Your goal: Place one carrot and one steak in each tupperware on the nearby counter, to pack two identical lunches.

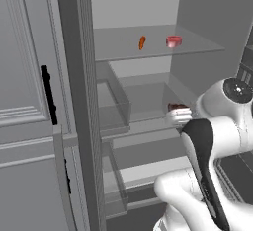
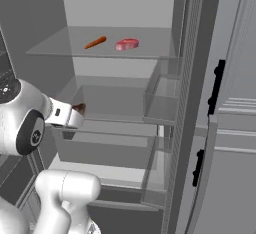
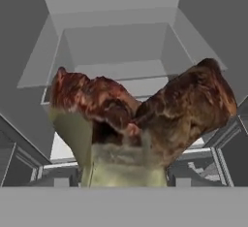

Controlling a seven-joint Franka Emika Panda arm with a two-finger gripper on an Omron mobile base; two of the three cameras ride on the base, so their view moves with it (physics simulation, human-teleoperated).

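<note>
**Dark steak in hand at the open fridge**

We have the dark brown steak (image 3: 145,114) clamped in our gripper (image 1: 179,114), the jaws closed on it; in the hand view the slab fills the space directly ahead of the fingers, folded into two lobes that spread left and right across the hand. From the base views we see its dark edge poking out just past the hand, at the level of the fridge's middle shelf (image 2: 125,100), near that shelf's front edge.

The pink-red steak (image 1: 173,41) and one carrot (image 1: 142,43) lie on the upper shelf (image 1: 158,52), side by side near its middle, well above our hand. The carrot's long axis runs roughly front to back, slightly slanted.

We judge the coming move turns on clearance: the held steak is already out in front of the fridge's shelves, so the hand must keep clear of them while swinging to the counter. We cannot place the tupperware from here.
</note>
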